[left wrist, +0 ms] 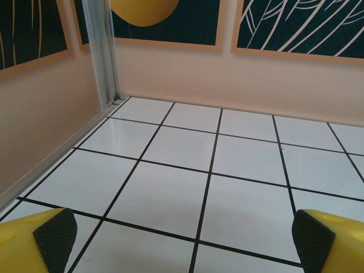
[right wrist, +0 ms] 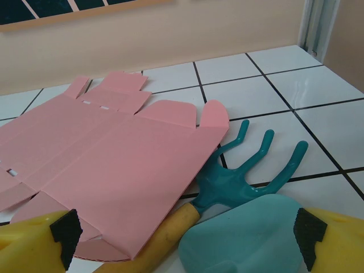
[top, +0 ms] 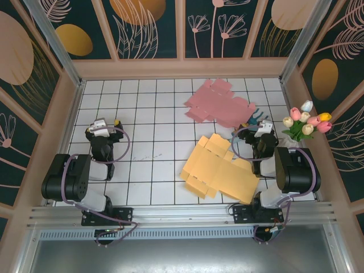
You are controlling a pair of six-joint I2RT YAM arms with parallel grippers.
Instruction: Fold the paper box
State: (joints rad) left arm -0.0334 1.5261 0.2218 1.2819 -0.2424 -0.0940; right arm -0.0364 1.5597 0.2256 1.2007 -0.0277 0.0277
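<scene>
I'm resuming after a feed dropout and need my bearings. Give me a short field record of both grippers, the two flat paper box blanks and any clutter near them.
left gripper: open, empty, over the bare white tiled table
right gripper: open, empty, over the teal plastic trowel
pink paper box blank: flat, unfolded, far side, right of centre
orange paper box blank: flat, unfolded, beside the right arm's base
teal hand rake: handle end seems tucked under the pink blank's edge
tulip bouquet: against the right wall
progress: no fold made yet
</scene>
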